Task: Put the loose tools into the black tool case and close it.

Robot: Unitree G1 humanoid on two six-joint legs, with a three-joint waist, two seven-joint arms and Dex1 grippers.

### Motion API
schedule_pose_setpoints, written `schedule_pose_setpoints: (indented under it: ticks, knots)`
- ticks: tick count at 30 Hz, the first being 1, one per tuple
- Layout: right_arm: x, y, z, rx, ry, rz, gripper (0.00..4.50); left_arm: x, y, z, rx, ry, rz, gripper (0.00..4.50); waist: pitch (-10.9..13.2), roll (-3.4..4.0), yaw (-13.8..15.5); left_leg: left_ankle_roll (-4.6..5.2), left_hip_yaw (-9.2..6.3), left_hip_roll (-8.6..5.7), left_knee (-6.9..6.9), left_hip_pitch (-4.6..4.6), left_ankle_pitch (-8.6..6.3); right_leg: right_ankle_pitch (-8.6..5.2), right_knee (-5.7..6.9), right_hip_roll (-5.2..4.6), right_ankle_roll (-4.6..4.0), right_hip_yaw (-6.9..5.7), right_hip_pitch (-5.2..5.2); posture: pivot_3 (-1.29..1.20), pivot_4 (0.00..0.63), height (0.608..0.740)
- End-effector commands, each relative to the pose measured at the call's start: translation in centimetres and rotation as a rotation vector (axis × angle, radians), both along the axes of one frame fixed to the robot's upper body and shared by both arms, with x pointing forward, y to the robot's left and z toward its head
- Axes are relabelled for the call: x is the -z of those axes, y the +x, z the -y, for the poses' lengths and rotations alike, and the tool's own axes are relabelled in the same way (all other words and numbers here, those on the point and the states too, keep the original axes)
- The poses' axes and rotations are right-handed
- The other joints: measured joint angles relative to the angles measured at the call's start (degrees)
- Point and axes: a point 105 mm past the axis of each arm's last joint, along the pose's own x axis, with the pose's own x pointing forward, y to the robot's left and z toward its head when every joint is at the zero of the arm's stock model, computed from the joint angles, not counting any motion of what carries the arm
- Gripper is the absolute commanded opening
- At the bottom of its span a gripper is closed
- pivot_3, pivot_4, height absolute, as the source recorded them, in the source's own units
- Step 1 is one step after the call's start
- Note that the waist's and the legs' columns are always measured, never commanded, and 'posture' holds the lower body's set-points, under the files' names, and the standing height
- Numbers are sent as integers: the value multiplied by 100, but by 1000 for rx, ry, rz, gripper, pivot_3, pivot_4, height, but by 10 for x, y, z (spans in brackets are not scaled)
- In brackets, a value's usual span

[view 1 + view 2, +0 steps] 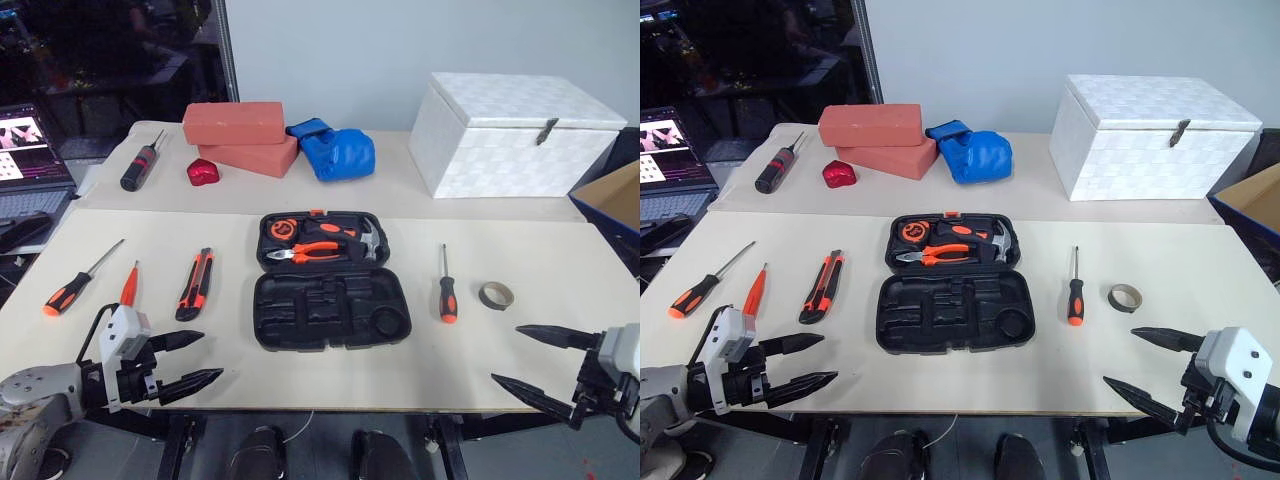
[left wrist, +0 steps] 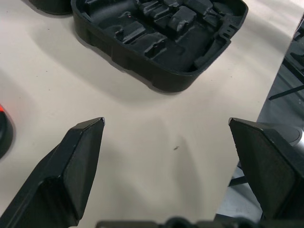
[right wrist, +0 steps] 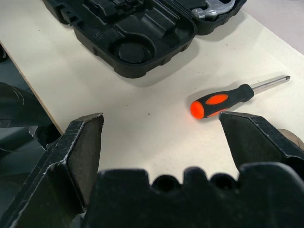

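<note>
Beige desk (image 1: 560, 330): black tool case (image 1: 330, 280) lies open mid-desk, loose tools scattered toward both side edges, while left gripper (image 1: 190, 360) and right gripper (image 1: 530, 360) hover spread-fingered, empty, over the near edge.

Head pair: two eyes set side by side, high above the near edge of the table (image 1: 300, 395). We look forward and down across the whole top to the back wall. Both take in the same spread, the right eye's picture shifted slightly sideways against the left's.

Left wrist: we sit low and close over the table, looking along the left claw (image 2: 166, 126) toward the near corner of the open tool case (image 2: 156, 42).

Right wrist: equally low and close, looking along the right claw (image 3: 161, 118) toward the case's opposite corner and one screwdriver (image 3: 228, 99).

Shared ground: the case (image 1: 330, 310) lies in all four views.
</note>
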Motion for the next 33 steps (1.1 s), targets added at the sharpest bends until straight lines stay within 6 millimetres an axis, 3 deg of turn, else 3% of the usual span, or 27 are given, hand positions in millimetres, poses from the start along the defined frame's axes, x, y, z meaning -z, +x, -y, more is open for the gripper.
schedule_pose_setpoints:
  ticks: [1, 4, 9, 13, 15, 24, 27, 29, 33]
  knots:
    - [-7, 5, -10, -31, 22, 67, 4473, -16, 15, -6, -116, -37, 82, 4500, 0, 0, 5, 0, 0, 0, 0, 0, 0, 0, 0, -1, 0, 0, 0, 0, 150, 740]
    - [-16, 18, -42, -119, 115, 127, 4473, -35, 47, -33, -424, -120, 145, 4500, 3, -7, 5, 7, -3, -9, -5, 6, -5, 2, 1, -9, 4, -5, 7, 0, 150, 740]
    - [-30, 26, -95, -322, 171, 143, 4473, -51, 81, -117, -854, -64, 125, 4500, 3, -10, -8, 10, -10, -27, -5, 12, -3, 9, 27, -2, 15, -8, 27, 0, 150, 740]
    - [-48, 30, -130, -474, 223, 153, 4473, -60, 84, -158, -849, 191, 102, 4500, 13, -30, -21, 10, -4, -27, -5, 10, -3, 9, 20, 0, 13, -9, 13, 0, 150, 740]
    - [-54, 31, -139, -517, 232, 155, 4473, -62, 84, -170, -838, 242, 66, 4500, 16, -36, -3, 3, 5, -25, -5, 11, -11, 13, 10, -2, 7, -13, -2, 0, 150, 740]
    - [-71, 39, -157, -595, 280, 172, 4473, -52, 83, -221, -796, 437, -35, 4500, 2, -68, 144, 3, 18, -36, -5, -43, -25, 35, 12, -36, -33, -54, -46, 0, 150, 740]
    - [-75, 40, -159, -595, 290, 187, 4500, -45, 85, -222, -767, 440, -64, 3764, 0, -75, 137, 5, 40, -37, 0, -52, -25, 39, 15, -36, -22, -66, -46, 0, 150, 740]
    - [-74, 41, -158, -590, 286, 188, 4500, -40, 86, -220, -755, 437, -80, 2883, -1, -77, 134, 24, 40, -36, 8, -73, -14, 53, 25, -35, 4, -74, -39, 0, 150, 740]
    - [-73, 41, -157, -580, 280, 187, 4500, -33, 84, -216, -718, 397, -95, 1629, -2, -77, 131, 50, 36, -34, 17, -80, 3, 53, 35, -35, 6, -82, -41, 0, 150, 740]
